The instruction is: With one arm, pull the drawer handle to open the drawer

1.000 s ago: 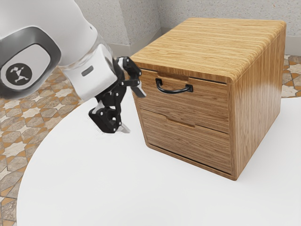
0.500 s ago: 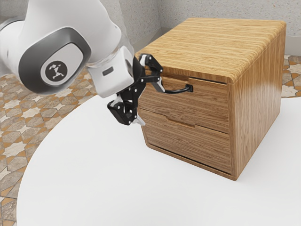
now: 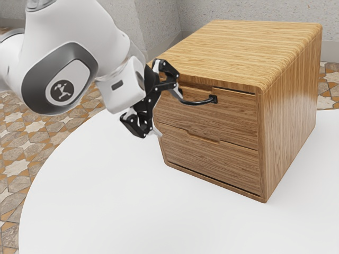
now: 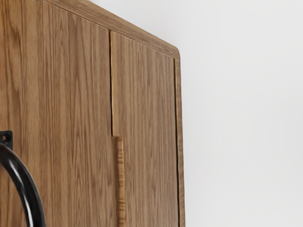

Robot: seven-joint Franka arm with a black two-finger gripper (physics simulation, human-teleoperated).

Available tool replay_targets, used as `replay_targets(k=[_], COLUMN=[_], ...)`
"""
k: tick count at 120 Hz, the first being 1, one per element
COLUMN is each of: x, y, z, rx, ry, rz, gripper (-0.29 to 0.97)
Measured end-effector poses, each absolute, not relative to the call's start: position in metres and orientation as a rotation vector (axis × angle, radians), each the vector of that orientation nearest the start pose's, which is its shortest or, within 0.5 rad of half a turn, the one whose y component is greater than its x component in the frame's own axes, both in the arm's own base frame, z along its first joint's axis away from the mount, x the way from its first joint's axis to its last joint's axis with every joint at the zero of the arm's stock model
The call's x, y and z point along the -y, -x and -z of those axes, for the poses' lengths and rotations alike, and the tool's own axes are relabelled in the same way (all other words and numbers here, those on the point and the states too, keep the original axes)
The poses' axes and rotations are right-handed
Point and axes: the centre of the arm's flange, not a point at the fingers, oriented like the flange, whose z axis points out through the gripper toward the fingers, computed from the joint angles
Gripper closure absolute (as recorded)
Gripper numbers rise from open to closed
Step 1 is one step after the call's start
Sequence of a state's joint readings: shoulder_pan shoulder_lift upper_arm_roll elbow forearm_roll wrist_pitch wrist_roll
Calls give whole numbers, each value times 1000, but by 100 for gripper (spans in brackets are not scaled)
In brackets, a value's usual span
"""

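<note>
Our black two-finger gripper (image 3: 166,113) stands with its fingers spread wide, clamping nothing, one above the other at the front of the light wooden two-drawer cabinet (image 3: 238,53) on the round white table (image 3: 132,211). The thin black curved handle (image 3: 199,100) sits on the upper drawer front (image 3: 228,114), which looks shut. Its long axis runs level across the front, and it lies toward the exterior view's right of our upper finger (image 3: 170,84), near end just beside it. We judge the pincer must straddle the bar before closing.
</note>
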State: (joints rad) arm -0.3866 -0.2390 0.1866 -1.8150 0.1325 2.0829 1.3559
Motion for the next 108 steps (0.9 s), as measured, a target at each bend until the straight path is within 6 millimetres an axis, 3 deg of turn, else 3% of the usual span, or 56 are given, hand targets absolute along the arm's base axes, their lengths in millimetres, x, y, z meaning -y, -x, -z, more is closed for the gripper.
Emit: replay_targets(k=[44,108], x=[86,78], y=[-534,-548], z=[-669,-658], rx=[-1916,-1856], ry=[1959,2018], rz=[537,542], gripper=[0,0])
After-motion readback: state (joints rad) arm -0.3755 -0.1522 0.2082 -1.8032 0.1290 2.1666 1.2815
